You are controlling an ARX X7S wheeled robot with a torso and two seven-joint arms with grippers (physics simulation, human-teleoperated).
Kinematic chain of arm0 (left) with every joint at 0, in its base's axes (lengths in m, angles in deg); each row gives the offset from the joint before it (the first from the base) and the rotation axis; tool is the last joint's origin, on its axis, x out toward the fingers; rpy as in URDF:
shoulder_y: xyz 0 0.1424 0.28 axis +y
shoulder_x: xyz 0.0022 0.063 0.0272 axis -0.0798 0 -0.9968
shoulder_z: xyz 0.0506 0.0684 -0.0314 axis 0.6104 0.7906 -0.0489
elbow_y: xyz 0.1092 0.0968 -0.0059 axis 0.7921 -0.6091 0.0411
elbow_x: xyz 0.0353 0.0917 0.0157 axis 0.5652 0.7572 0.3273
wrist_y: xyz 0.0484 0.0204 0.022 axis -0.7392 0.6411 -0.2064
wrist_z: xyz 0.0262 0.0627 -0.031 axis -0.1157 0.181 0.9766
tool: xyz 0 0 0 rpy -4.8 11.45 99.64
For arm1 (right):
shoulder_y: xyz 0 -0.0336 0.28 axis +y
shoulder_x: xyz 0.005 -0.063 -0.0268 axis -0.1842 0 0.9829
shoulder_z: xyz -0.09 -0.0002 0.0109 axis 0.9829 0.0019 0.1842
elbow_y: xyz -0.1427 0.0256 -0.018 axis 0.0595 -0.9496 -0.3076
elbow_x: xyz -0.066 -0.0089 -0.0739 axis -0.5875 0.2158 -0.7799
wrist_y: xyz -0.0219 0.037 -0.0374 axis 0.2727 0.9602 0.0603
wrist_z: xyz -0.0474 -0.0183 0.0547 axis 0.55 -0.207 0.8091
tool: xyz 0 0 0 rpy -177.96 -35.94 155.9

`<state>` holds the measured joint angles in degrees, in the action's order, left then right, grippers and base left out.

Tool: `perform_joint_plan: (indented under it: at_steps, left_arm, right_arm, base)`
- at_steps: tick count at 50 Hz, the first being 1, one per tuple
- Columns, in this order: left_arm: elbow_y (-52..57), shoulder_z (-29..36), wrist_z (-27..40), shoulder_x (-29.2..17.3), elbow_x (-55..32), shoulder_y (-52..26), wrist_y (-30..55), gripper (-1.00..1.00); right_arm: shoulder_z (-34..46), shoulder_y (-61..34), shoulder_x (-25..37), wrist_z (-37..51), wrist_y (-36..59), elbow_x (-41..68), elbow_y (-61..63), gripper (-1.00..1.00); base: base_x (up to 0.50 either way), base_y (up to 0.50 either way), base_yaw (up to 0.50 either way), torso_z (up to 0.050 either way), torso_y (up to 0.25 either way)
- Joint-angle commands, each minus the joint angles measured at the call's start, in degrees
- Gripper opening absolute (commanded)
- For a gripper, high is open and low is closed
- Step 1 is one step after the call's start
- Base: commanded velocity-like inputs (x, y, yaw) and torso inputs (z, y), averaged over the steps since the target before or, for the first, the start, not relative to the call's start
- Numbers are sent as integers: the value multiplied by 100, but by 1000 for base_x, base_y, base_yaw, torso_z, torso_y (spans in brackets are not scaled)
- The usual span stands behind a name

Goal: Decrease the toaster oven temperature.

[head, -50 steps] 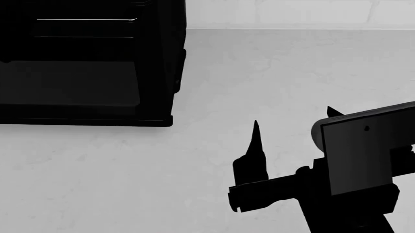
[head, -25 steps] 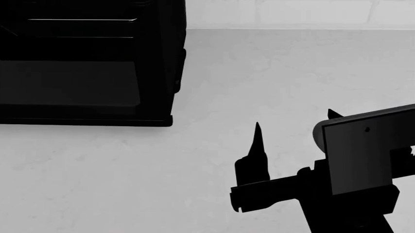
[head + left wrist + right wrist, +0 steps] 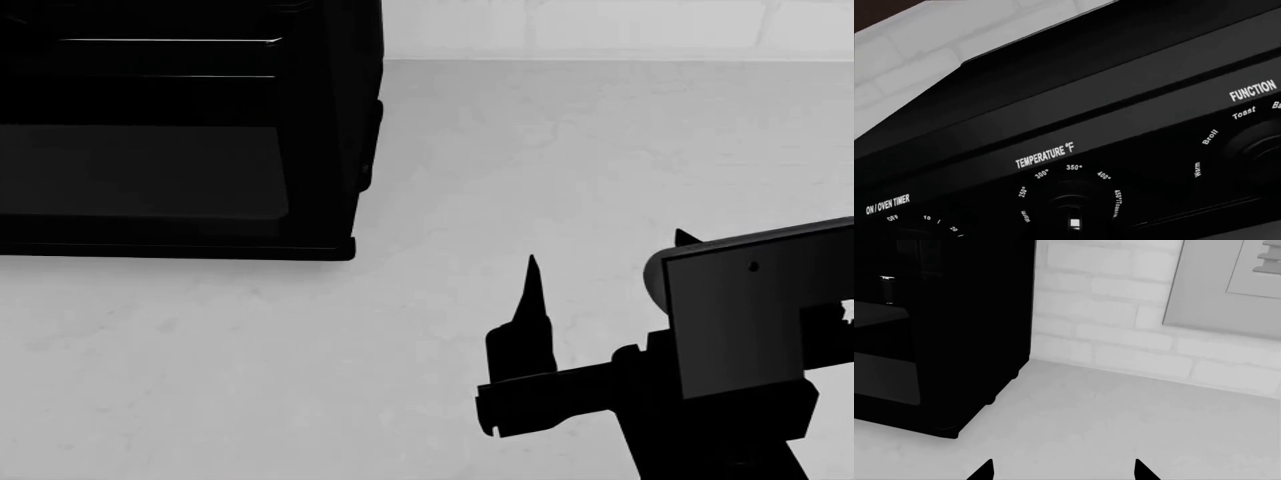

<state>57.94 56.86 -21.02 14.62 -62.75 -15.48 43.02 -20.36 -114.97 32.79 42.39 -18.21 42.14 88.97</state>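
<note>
The toaster oven (image 3: 174, 140) is a black box with a dark glass door at the upper left of the head view, and its side shows in the right wrist view (image 3: 941, 330). The left wrist view is very close to its control panel. There the TEMPERATURE dial (image 3: 1071, 205) shows a white marker low on the knob, with marks from Warm to 450. None of my left gripper's fingers shows against the black panel. My right gripper (image 3: 607, 265) is open and empty, hovering over the counter to the right of the oven, its two pointed tips wide apart (image 3: 1062, 470).
The FUNCTION dial (image 3: 1261, 150) and the ON/OVEN TIMER dial (image 3: 894, 232) flank the temperature dial. A pale counter (image 3: 561, 150) runs to a white brick wall (image 3: 1121, 305). A framed panel (image 3: 1227, 285) hangs on that wall.
My right gripper has drifted slightly down and right in the head view. The thin light line on the oven's top now reaches a little further left.
</note>
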Motion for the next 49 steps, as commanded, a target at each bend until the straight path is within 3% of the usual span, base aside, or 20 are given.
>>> perform_joint_plan:
  at_steps: [1,9,49]
  left_arm:
    - [-693,-908,660,239,627,130,-320,-100]
    - [-1039,-1313,1191,299,525,270,-603,-100]
    - [-1238,-2433,2331,165,0,1127,-1496,-100]
  right_arm:
    - [-27,-35,-64,-58,-87,-39,-77,100]
    - [51,11,-49,-148,-196,-159,-151,100]
    - [92,146,16,-130,-378,-149,-176,100]
  base:
    - [11,0,-6,0,0]
    - [15,0,-7,0,0]
    - [15,0,-7,1,0]
